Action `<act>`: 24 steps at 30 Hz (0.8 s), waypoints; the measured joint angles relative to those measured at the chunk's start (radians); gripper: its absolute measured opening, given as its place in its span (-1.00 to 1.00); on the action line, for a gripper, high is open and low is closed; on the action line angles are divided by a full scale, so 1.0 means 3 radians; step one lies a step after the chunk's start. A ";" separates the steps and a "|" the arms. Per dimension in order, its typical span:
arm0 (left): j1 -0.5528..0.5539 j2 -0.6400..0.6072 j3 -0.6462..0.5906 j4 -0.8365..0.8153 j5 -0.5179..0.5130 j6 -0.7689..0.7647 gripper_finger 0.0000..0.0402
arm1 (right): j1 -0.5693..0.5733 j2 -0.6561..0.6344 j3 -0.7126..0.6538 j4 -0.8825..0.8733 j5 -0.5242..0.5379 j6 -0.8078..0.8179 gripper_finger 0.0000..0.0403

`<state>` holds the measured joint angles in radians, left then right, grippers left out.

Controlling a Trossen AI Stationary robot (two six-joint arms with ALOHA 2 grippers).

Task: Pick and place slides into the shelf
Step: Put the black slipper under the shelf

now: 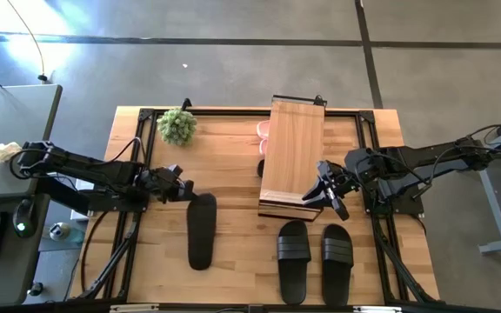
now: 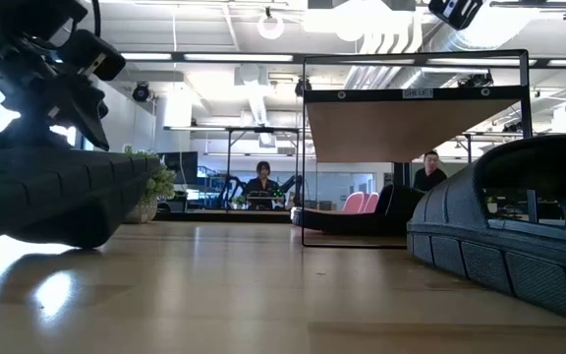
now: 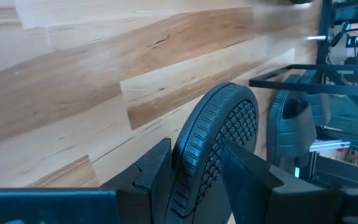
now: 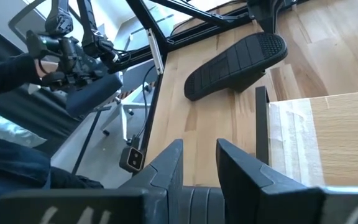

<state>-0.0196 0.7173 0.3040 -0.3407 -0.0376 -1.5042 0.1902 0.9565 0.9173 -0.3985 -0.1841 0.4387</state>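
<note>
My left gripper [image 1: 186, 191] is shut on a black slide [image 1: 202, 231] left of the table's middle; the slide is upside down, ridged sole showing [image 3: 219, 134]. My right gripper [image 1: 330, 191] is open and holds nothing; it hovers at the near right corner of the shelf [image 1: 292, 156], a light-wood plank on a black wire frame. Two more black slides [image 1: 293, 259] [image 1: 337, 256] lie flat, straps up, near the table's near edge. The pink slides [image 1: 263, 130] peek out from under the shelf's far left side, with another dark slide [image 1: 261, 167] beside them. My left gripper pinches the black slide's far end [image 3: 188, 180] between its two fingers, one on the sole side and one on the footbed side. The fingers lie along the slide, coming from the table's left side. The slide reaches away from them toward the near edge; whether it rests on the table, I cannot tell.
A small potted plant [image 1: 177, 126] stands at the far left of the table. Black frame rails [image 1: 130, 217] run along the table's sides. Bare wood lies between the held slide and the shelf. People sit in the room behind [image 2: 263, 182].
</note>
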 joint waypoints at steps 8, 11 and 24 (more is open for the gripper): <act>0.0000 0.0316 0.0000 0.0312 0.0069 0.0218 -0.39 | 0.0001 0.0000 0.0000 0.0001 0.0031 0.0021 -0.57; -0.0001 0.0435 0.0000 0.0414 0.0132 0.0266 -0.39 | 0.0001 0.0000 0.0000 0.0003 0.0033 0.0022 -0.57; -0.0001 0.0621 0.0000 0.0732 0.0123 0.0394 -0.92 | 0.0001 0.0000 0.0000 0.0001 0.0062 0.0021 -0.57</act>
<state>-0.0200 0.9035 0.3038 -0.1211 -0.0007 -1.3861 0.1905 0.9565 0.9173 -0.3981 -0.1654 0.4450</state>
